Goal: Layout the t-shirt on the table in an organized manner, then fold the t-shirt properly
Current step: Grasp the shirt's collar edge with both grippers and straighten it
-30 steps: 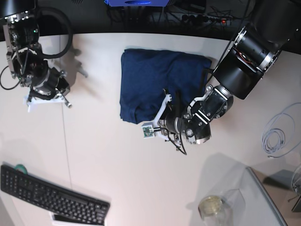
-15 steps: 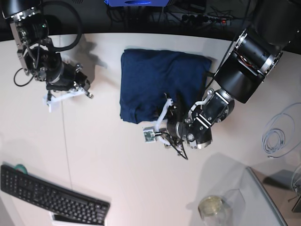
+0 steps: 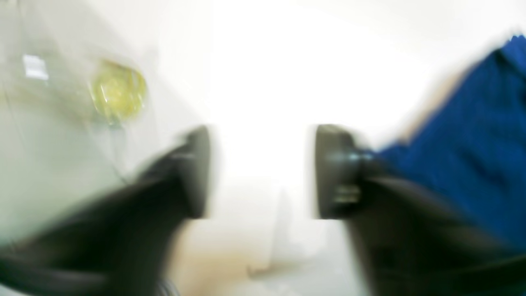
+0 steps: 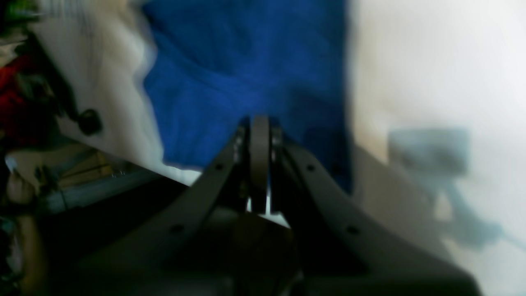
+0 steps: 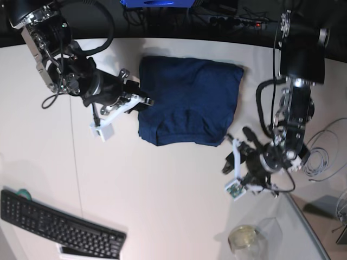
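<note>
Lying folded, wrinkly navy t-shirt (image 5: 188,100)

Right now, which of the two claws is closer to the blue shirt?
The right gripper, on the base view's left: its shut tips sit at the t-shirt's edge. The left gripper hangs open, off the cloth, over bare table.

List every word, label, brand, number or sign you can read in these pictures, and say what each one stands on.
None can be read.
keyboard: its key legends are too small to read.
t-shirt: plain, no print showing.
small tag by the left gripper: too small to read.
Both wrist views: too blurred for any text.
</note>
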Available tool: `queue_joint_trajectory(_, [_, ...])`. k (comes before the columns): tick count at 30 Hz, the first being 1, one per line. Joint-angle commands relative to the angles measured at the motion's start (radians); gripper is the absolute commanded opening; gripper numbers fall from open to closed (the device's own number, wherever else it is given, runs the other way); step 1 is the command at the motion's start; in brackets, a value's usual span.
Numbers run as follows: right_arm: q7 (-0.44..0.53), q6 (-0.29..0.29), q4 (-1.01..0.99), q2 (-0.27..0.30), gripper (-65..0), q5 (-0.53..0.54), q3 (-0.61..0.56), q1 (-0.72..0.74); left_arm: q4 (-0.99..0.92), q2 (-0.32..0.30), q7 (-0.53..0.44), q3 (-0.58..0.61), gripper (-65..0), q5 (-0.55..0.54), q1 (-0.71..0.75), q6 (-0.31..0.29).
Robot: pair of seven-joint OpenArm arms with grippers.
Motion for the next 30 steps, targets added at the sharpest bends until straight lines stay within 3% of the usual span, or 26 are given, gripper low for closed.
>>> queue_joint_trajectory(1, [0.002, 0.009, 0.031, 0.003, -65.0, 0.01, -0.016, 0.018, 0.063, 0.0, -0.015, -0.028, -52.0, -0.011, 0.027, -0.007])
queue_joint_trajectory(2, [0.0, 0.009, 0.038, 0.003, -65.0, 0.01, -0.041, 0.029, 0.109, 0.0, -0.015, -0.059, -64.0, -0.011, 0.084, -0.007])
queue_joint_trajectory(3, [-0.001, 0.009, 0.042, 0.003, -65.0, 0.01, -0.067, 0.041, 0.15, 0.003, -0.015, -0.088, -65.0, -0.011, 0.139, -0.007])
queue_joint_trajectory(10, [0.004, 0.009, -0.046, -0.002, -65.0, 0.004, -0.257, 0.141, 0.235, 0.037, -0.018, -0.138, -65.0, -0.012, 0.407, -0.007])
queue_joint_trajectory(14, [0.002, 0.009, -0.101, -0.029, -65.0, -0.092, -0.311, 0.153, 0.152, 0.061, -0.02, -0.138, -65.0, -0.012, 0.454, -0.007])
queue_joint_trajectory(20, [0.004, 0.011, -0.232, -0.064, -65.0, -0.18, -0.317, 0.135, 0.026, 0.068, -0.156, -0.126, -65.0, -0.003, 0.509, -0.007])
queue_joint_trajectory(30, [0.004, 0.011, -0.229, -0.066, -65.0, -0.217, -0.315, 0.112, 0.067, 0.068, -0.165, -0.203, -65.0, -0.006, 0.518, -0.007])
